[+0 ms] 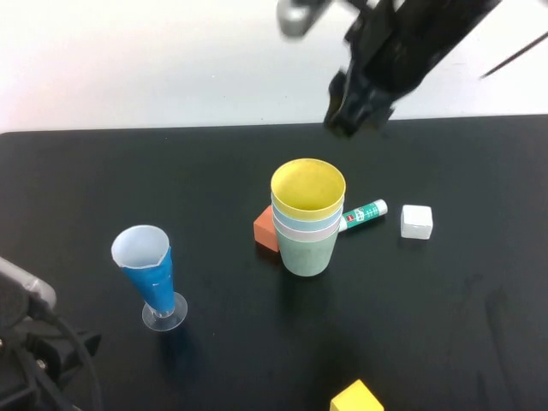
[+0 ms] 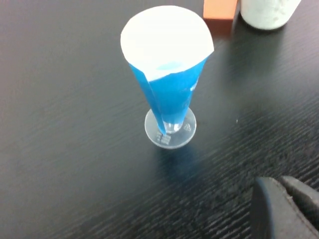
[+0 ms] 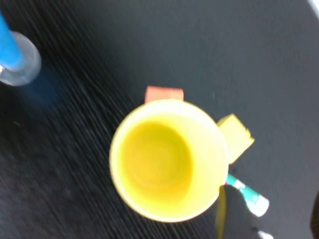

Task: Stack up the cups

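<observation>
The cups stand nested in one upright stack at the table's middle. The yellow cup (image 1: 308,190) is on top and the green cup (image 1: 308,253) is at the bottom. Only the rims of the pink and light blue cups (image 1: 306,226) show between them. My right gripper (image 1: 355,107) hangs open and empty above and behind the stack, apart from it. In the right wrist view I look down into the yellow cup (image 3: 157,159), with one finger (image 3: 234,216) beside its rim. My left gripper (image 2: 286,209) is shut and empty, low at the near left by the left arm (image 1: 26,360).
A blue-wrapped cone glass (image 1: 147,265) on a clear foot stands at the front left. An orange block (image 1: 266,229) touches the stack's left side. A green-and-white pen (image 1: 364,214) and a white block (image 1: 416,221) lie to its right. A yellow block (image 1: 356,398) sits at the front edge.
</observation>
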{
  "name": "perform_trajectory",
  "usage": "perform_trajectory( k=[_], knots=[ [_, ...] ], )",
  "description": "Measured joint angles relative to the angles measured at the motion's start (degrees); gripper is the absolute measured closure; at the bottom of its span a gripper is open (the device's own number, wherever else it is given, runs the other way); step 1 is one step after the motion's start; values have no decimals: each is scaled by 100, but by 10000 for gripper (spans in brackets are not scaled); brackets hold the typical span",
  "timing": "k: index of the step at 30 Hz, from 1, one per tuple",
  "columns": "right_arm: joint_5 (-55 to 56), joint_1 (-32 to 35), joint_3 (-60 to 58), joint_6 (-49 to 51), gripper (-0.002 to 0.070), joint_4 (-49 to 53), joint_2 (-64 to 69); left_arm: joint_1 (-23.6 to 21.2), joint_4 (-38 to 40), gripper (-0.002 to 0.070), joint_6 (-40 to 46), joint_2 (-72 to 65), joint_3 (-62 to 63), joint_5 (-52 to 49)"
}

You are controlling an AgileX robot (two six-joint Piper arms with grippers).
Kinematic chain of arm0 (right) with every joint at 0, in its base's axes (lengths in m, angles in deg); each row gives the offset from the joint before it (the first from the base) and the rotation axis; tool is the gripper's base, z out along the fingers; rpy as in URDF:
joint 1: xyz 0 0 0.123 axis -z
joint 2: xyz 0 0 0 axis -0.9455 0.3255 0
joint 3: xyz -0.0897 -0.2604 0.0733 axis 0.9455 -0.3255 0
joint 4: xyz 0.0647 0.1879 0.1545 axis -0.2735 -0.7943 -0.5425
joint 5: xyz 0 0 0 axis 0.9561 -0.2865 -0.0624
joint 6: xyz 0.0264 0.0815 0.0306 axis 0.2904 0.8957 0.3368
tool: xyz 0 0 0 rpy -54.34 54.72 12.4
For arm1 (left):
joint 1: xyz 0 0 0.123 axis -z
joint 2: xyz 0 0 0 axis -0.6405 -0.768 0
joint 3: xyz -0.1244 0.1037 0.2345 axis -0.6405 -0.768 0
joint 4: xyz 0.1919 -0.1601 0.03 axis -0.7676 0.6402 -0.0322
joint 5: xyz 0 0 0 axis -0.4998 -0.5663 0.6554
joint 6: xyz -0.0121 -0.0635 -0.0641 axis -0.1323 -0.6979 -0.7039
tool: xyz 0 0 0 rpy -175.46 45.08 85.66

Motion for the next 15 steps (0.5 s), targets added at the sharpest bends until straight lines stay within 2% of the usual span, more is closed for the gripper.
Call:
perform_trajectory(
  k=[9, 12, 15],
  knots=[
    [1, 0, -303, -679, 471, -1147, -1538, 0, -60, 676, -162, 1473, -273, 116],
    [247, 0, -1165, -1015, 539, -1534, -2232, 0, -99, 676, -187, 2075, -623, 210],
    [1022, 0, -2463, -1231, 608, -1743, -3051, 0, -118, 676, -244, 2583, -975, 272]
  ],
)
